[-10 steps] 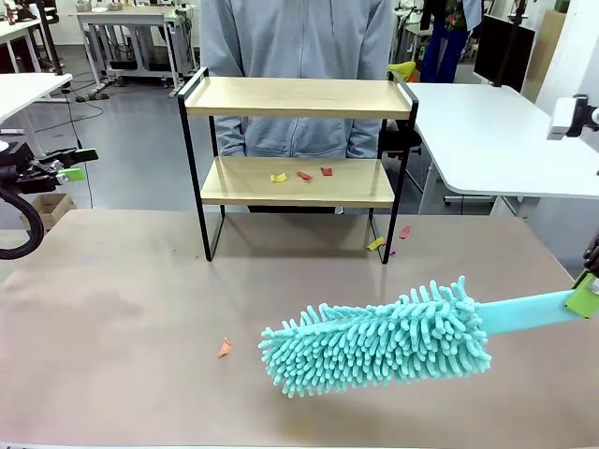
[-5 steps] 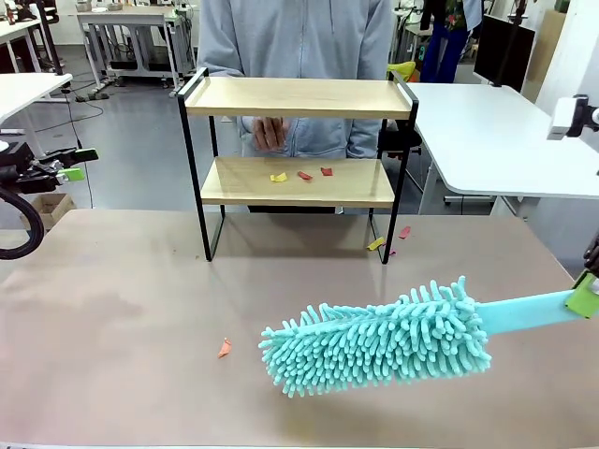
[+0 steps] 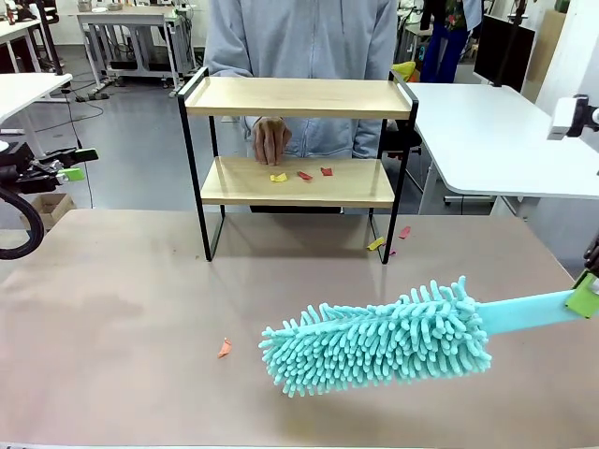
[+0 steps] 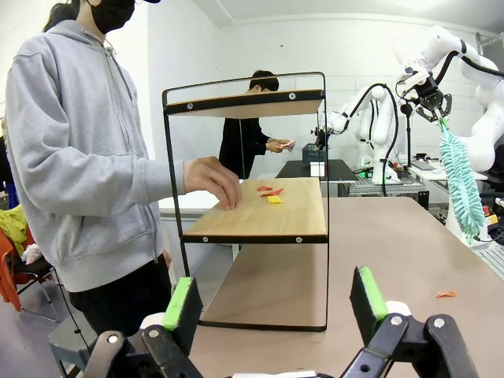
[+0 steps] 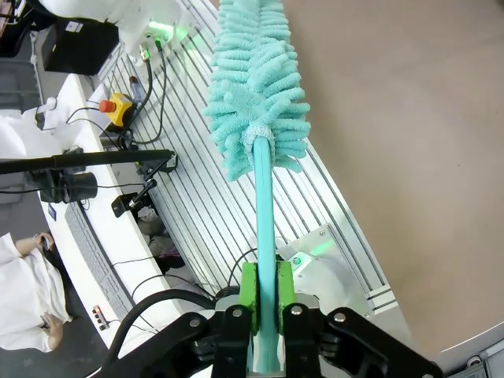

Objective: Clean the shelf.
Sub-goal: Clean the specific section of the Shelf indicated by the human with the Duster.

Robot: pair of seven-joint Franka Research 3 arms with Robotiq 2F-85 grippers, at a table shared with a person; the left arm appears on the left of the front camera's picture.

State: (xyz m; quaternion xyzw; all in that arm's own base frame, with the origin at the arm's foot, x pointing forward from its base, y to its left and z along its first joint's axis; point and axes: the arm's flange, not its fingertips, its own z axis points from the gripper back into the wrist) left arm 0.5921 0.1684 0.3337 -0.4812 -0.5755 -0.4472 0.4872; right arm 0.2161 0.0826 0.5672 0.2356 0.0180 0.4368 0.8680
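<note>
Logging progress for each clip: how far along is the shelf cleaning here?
Done: the right gripper is shut on the handle of the duster. In hand: the duster hangs over the table, short of the shelf; a person's hand is at the lower board. To do: three paper scraps lie on that board, more on the table; the left gripper is open, idle.

Person's hand inside shelf lower tier, right end free, duster in front

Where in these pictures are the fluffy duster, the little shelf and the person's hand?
duster (image 3: 374, 341), front view, middle of fluffy head.
shelf (image 3: 298, 96), front view, top wooden board.
person's hand (image 3: 271, 140), front view, back of hand.
</note>
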